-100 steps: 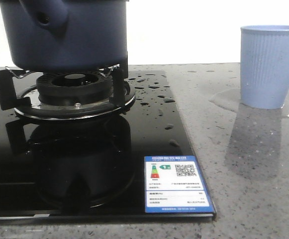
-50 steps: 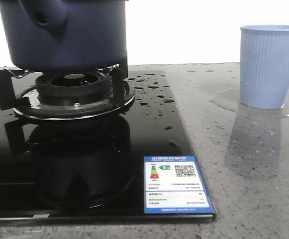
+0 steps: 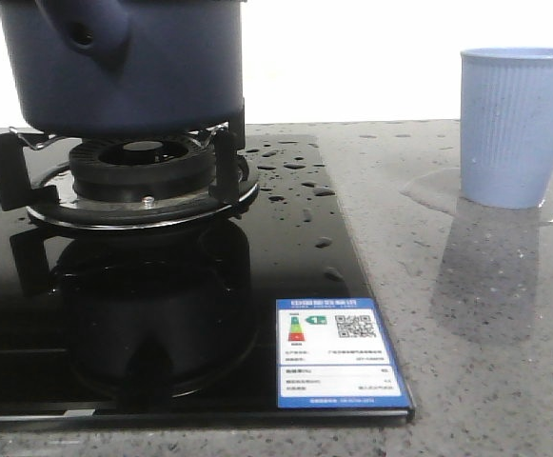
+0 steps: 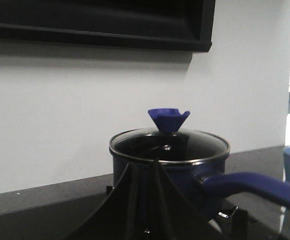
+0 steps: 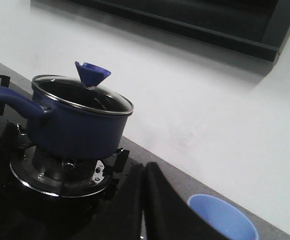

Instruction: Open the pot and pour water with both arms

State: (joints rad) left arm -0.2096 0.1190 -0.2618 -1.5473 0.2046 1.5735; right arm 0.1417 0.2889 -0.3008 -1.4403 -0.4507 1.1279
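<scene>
While lidded, pot (image 3: 124,67) sits on burner (image 3: 138,176)

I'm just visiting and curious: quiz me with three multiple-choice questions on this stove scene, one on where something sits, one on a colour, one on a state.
1. Where is the pot?
A. on the burner
B. on the grey counter
C. in the cup

2. What colour is the cup?
A. red
B. light blue
C. black

3. Is the lid on the pot?
A. yes, on
B. off, on the counter
C. held by a claw

Answers:
1 A, it rests on the burner supports.
2 B, front view shows pale blue ribbing.
3 A, both wrist views show the glass lid seated on the rim.
</scene>
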